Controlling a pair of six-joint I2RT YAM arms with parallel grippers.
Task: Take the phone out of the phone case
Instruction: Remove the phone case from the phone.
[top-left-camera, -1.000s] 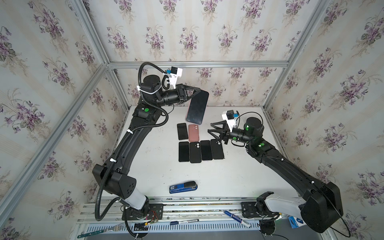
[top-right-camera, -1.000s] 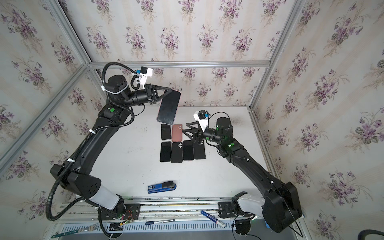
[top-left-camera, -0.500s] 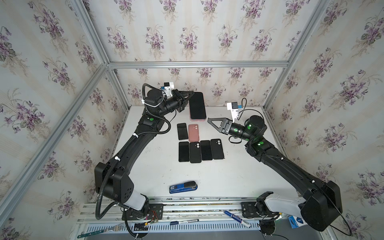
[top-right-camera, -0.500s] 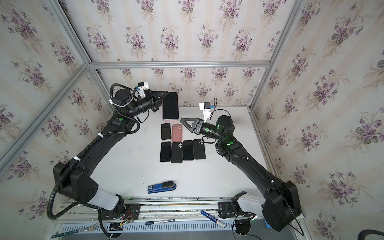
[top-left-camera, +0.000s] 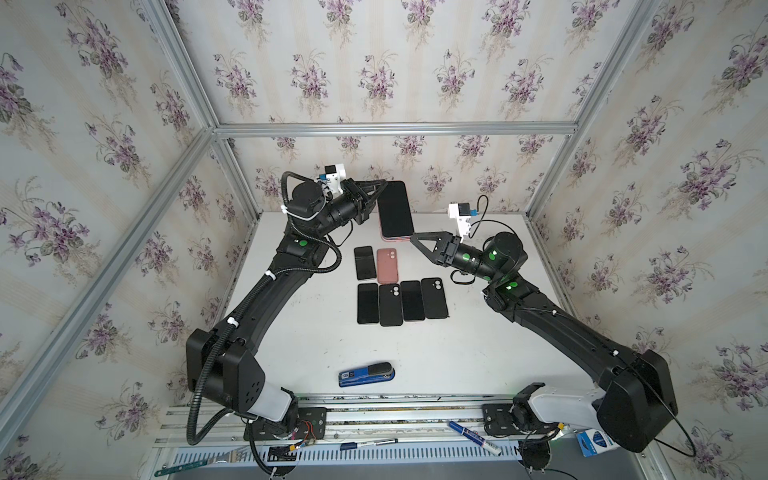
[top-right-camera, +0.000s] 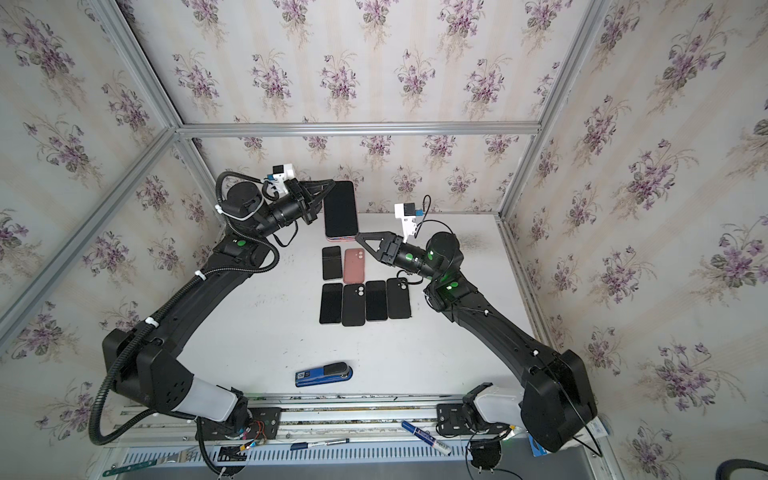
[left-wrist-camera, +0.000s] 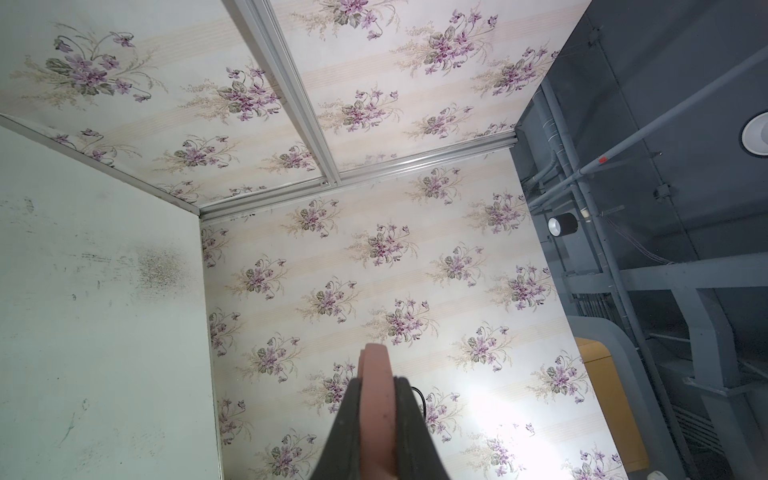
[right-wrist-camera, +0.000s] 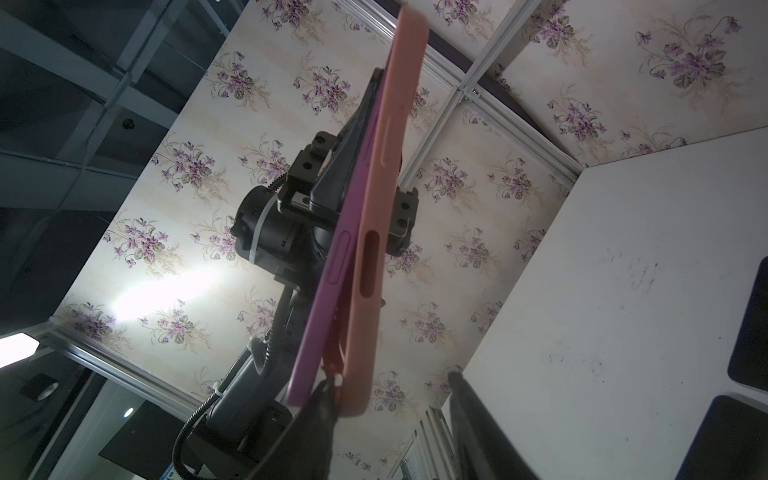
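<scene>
Walls papered with purple flowers and framed in aluminium rails close in a scuffed white tabletop (top-left-camera: 478, 353). Above its far edge the left gripper (top-left-camera: 380, 194) is clamped tight on the long side of a slim phone with a dark screen and a lilac body (top-left-camera: 395, 210). The phone sits in a soft salmon-pink rubber phone case (right-wrist-camera: 374, 208). In the left wrist view both fingers (left-wrist-camera: 409, 419) press flat on the case's edge. Phone and case hang upright off the table, screen toward the top views, stretching down and away from that gripper toward the right arm.

The right gripper (top-left-camera: 417, 242) reaches in from the other side, its jaws partly apart and closed on nothing. In the right wrist view one fingertip (right-wrist-camera: 322, 409) touches the lower end of the phone, where the case stands off the lilac body and leaves a narrow gap. Farther from that tip the case lies snug against the phone. The other finger is beside the case, clear of it.

Below and between the two grippers, four dark flat phones (top-left-camera: 401, 301) lie side by side on the table. A fifth dark phone (top-left-camera: 365, 262) lies beside a pink-backed phone (top-left-camera: 387, 266), just under the right gripper's tip. Well back from both grippers, near the front rail, lies a blue and black stapler (top-left-camera: 365, 374).
</scene>
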